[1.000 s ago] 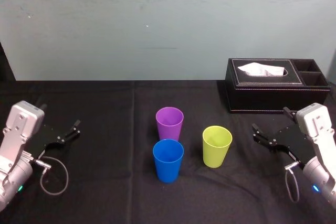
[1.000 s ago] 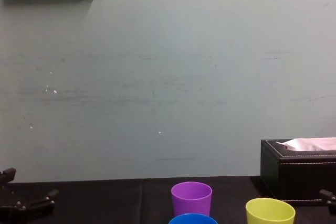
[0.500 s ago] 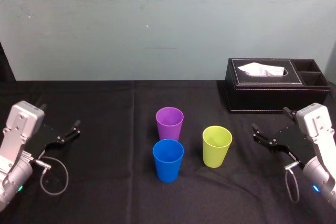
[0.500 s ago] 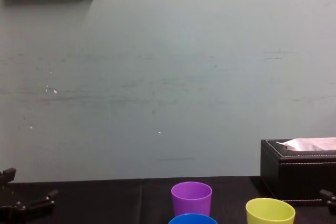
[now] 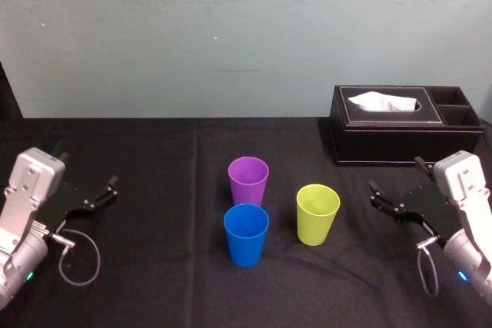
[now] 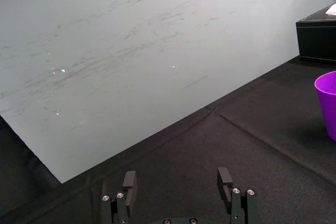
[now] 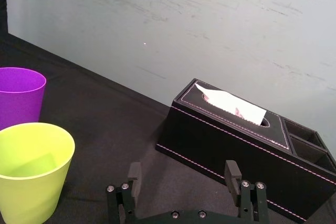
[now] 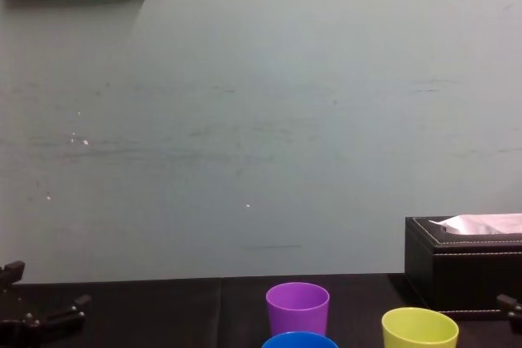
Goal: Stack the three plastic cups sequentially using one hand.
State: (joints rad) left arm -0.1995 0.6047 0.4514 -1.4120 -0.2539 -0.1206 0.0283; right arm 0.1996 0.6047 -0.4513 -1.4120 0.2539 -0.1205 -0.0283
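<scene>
Three cups stand upright and apart on the black tablecloth: the purple cup (image 5: 248, 180) at the back, the blue cup (image 5: 246, 234) just in front of it, and the yellow-green cup (image 5: 317, 213) to their right. My right gripper (image 5: 396, 175) hovers open to the right of the yellow-green cup, with nothing between its fingers. In the right wrist view the gripper (image 7: 184, 170) faces the tissue box. At the table's far left my left gripper (image 5: 88, 169) rests open and empty; the left wrist view shows that gripper (image 6: 177, 179) spread wide.
A black leather tissue box (image 5: 407, 124) with a white tissue stands at the back right, behind the right gripper. A pale green wall closes off the back of the table. Bare black cloth (image 5: 161, 190) lies between the left gripper and the cups.
</scene>
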